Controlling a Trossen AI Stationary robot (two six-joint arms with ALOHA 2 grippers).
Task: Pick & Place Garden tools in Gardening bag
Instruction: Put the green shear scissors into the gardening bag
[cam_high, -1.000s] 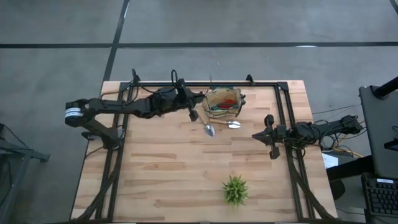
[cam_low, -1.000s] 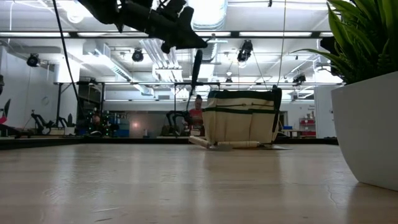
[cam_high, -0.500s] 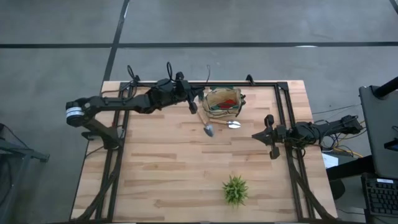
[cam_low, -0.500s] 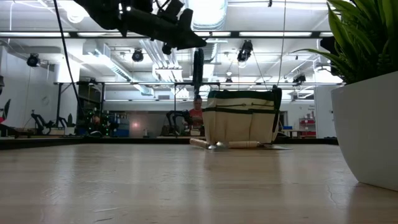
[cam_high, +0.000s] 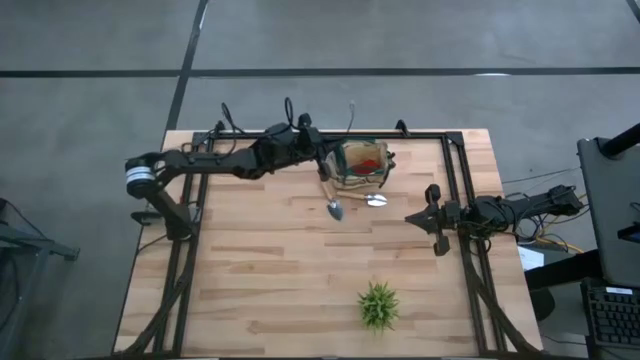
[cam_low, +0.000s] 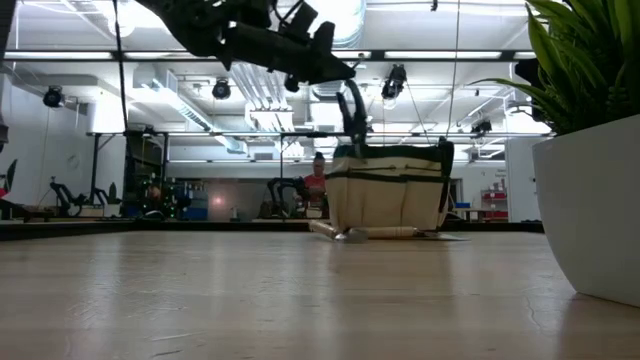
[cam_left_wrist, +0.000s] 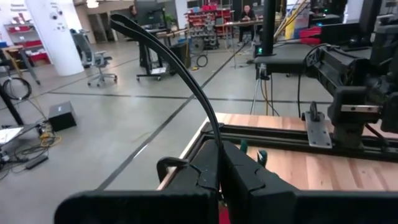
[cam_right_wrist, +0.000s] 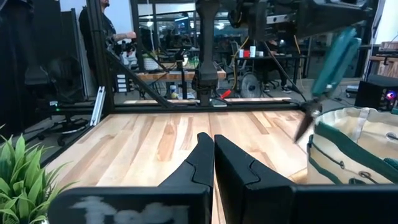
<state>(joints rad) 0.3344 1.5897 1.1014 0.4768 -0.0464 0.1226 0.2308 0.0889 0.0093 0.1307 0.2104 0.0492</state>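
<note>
Green-handled pruning shears (cam_low: 352, 108) hang above the near rim of the gardening bag (cam_high: 360, 165) at the table's far edge, clamped in the left gripper (cam_high: 322, 160). A wooden-handled trowel (cam_high: 332, 200) and a small silvery tool (cam_high: 377, 200) lie just beside the bag. The right gripper (cam_right_wrist: 213, 155) rests by the table's right edge, fingers pressed together, holding nothing.

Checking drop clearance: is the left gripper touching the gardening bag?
Apart. The low view shows the left gripper, holding a tool, above the gardening bag, clear air between.
</note>
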